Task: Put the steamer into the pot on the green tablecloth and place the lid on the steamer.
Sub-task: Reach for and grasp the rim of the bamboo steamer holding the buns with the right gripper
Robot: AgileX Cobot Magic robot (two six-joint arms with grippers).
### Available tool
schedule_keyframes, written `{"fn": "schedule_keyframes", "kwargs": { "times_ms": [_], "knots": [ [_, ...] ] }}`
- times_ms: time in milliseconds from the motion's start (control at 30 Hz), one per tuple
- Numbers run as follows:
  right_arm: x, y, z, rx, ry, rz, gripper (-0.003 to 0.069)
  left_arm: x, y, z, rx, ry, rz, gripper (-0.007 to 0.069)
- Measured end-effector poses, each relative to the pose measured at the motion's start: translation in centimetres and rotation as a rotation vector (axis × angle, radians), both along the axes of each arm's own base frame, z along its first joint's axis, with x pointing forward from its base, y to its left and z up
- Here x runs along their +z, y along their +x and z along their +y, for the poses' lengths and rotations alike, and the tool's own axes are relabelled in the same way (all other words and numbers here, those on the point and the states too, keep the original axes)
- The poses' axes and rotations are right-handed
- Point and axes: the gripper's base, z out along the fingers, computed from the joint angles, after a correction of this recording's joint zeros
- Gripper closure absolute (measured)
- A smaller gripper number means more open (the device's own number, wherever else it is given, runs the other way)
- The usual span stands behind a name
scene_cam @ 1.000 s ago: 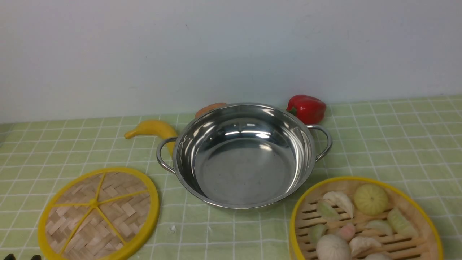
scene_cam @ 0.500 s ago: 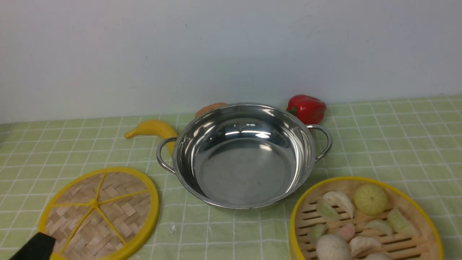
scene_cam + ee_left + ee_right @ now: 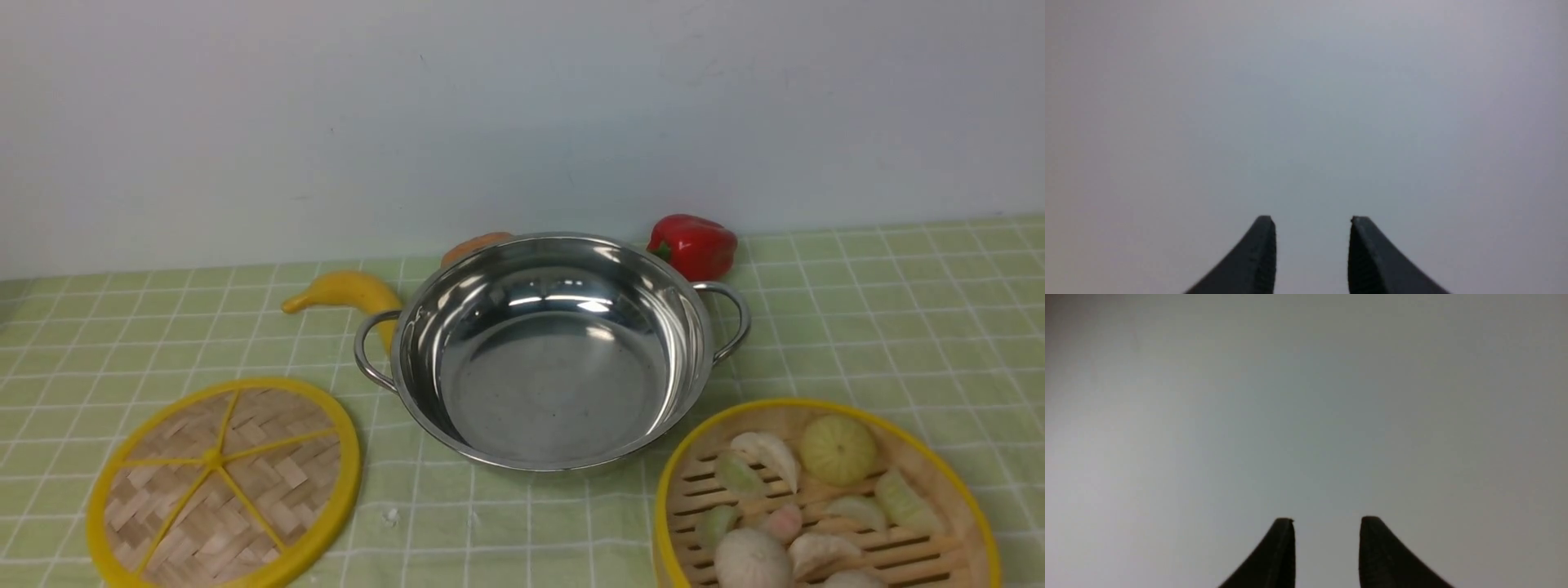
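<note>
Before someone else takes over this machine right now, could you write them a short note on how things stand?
Left pincer: open, nothing in it.
Right pincer: open, nothing in it.
The pot stands empty on the green tablecloth; the steamer, filled with toy food, is nearer and to the right; the lid lies at left.
Done: neither placement.
Left: set the steamer in the pot, then put the lid on it.

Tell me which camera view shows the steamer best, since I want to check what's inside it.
The front view: it looks down into the steamer, showing its slatted floor, a greenish round bun and pale dumplings, though its near edge is cut off. The left and right wrist views show none of it, only fingertips before a blurred pale background.
</note>
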Motion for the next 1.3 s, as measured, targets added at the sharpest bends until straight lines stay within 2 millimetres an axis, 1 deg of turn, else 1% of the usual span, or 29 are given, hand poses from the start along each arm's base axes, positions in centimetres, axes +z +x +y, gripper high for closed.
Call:
{"fn": "schedule_keyframes", "kwargs": {
  "times_ms": [33, 67, 100, 133, 167, 233, 267, 300, 333, 367, 400, 433, 467, 500, 533, 567, 633, 667, 700, 733, 767, 833, 933, 967, 1033, 1067, 1133, 1167, 1300],
  "knots": [
    [0.4, 1.2, 0.0, -0.016, -0.035, 0.106, 0.0417, 0.5, 0.5, -0.1, 0.021, 0.073, 0.024, 0.0382],
    [0.8, 1.1, 0.0, -0.016, -0.035, 0.094, 0.0417, 0.9, 0.5, -0.1, 0.021, 0.092, 0.024, 0.0382],
    [1.4, 3.0, 0.0, -0.042, -0.078, 0.258, 0.0417, 1.6, 1.8, -0.4, 0.018, 0.191, 0.079, 0.0382],
    [1.7, 4.4, -0.2, -0.063, -0.101, 0.415, 0.0417, 2.0, 3.3, -0.8, -0.026, 0.272, 0.15, 0.0382],
    [1.7, 5.3, -0.3, -0.073, -0.117, 0.515, 0.0417, 2.1, 4.0, -1.2, -0.065, 0.305, 0.185, 0.0382],
    [1.2, 7.6, -0.5, -0.088, -0.173, 0.793, 0.0417, 1.4, 6.9, -1.9, -0.187, 0.373, 0.332, 0.0382],
    [0.7, 8.4, -0.5, -0.085, -0.199, 0.893, 0.0417, 0.8, 7.9, -2.3, -0.249, 0.399, 0.402, 0.0382],
    [0.6, 8.6, -0.5, -0.083, -0.207, 0.918, 0.0417, 0.7, 8.2, -2.3, -0.249, 0.404, 0.414, 0.0382],
    [-0.7, 9.9, -0.4, -0.049, -0.262, 1.111, 0.0417, -1.0, 10.3, -2.6, -0.343, 0.444, 0.56, 0.0382],
    [-1.6, 10.7, -0.2, -0.012, -0.294, 1.219, 0.0417, -2.2, 11.5, -2.8, -0.394, 0.458, 0.659, 0.0384],
    [-2.2, 11.1, 0.0, 0.02, -0.306, 1.28, 0.0417, -3.2, 12.3, -2.8, -0.437, 0.466, 0.744, 0.0386],
    [-3.5, 12.1, 0.4, 0.085, -0.333, 1.397, 0.0417, -4.8, 13.4, -2.7, -0.471, 0.464, 0.864, 0.0394],
    [-3.8, 12.1, 0.5, 0.1, -0.346, 1.423, 0.0417, -5.1, 13.6, -2.7, -0.482, 0.452, 0.89, 0.0397],
    [-5.2, 12.9, 1.0, 0.184, -0.361, 1.509, 0.0417, -7.0, 14.7, -2.4, -0.507, 0.44, 1.039, 0.041],
    [-5.6, 13.2, 1.1, 0.204, -0.364, 1.53, 0.0417, -7.5, 14.8, -2.2, -0.505, 0.451, 1.082, 0.0415],
    [-6.9, 14.0, 1.6, 0.282, -0.379, 1.582, 0.0417, -9.6, 15.6, -1.6, -0.49, 0.442, 1.258, 0.0438],
    [-7.5, 14.4, 1.7, 0.304, -0.388, 1.594, 0.0417, -10.6, 15.9, -1.2, -0.469, 0.427, 1.345, 0.045],
    [-8.2, 14.9, 1.7, 0.318, -0.389, 1.609, 0.0417, -11.6, 16.1, -0.6, -0.432, 0.432, 1.439, 0.0461],
    [-8.4, 15.0, 1.7, 0.319, -0.39, 1.612, 0.0417, -11.7, 16.1, -0.4, -0.421, 0.448, 1.454, 0.0462],
    [-9.3, 15.5, 1.7, 0.321, -0.394, 1.623, 0.0417, -12.5, 16.3, 0.2, -0.373, 0.458, 1.53, 0.0467],
    [-9.8, 15.7, 1.7, 0.321, -0.391, 1.634, 0.0417, -12.7, 16.3, 0.5, -0.351, 0.464, 1.558, 0.0467],
    [-11.1, 16.1, 1.7, 0.316, -0.383, 1.651, 0.0417, -13.0, 16.3, 1.0, -0.304, 0.495, 1.604, 0.0466],
    [-12.3, 16.2, 1.6, 0.309, -0.378, 1.665, 0.0417, -13.1, 16.3, 1.3, -0.277, 0.504, 1.615, 0.0465],
    [-13.3, 16.5, 1.5, 0.299, -0.377, 1.672, 0.0417, -13.1, 16.2, 1.4, -0.266, 0.51, 1.619, 0.0458],
    [-14.5, 16.8, 1.5, 0.29, -0.374, 1.684, 0.0417, -13.1, 16.2, 1.4, -0.264, 0.509, 1.62, 0.0453],
    [-14.6, 16.7, 1.5, 0.291, -0.374, 1.687, 0.0417, -13.1, 16.2, 1.4, -0.264, 0.509, 1.62, 0.0452],
    [-15.8, 17.1, 1.4, 0.286, -0.368, 1.706, 0.0417, -13.1, 16.2, 1.4, -0.263, 0.509, 1.62, 0.0445],
    [-16.9, 17.5, 1.4, 0.284, -0.365, 1.731, 0.0417, -13.1, 16.2, 1.4, -0.263, 0.509, 1.62, 0.0444],
    [-18.9, 18.2, 1.3, 0.285, -0.368, 1.776, 0.0417, -13.1, 16.3, 1.4, -0.263, 0.511, 1.621, 0.0435]
  ]
}}
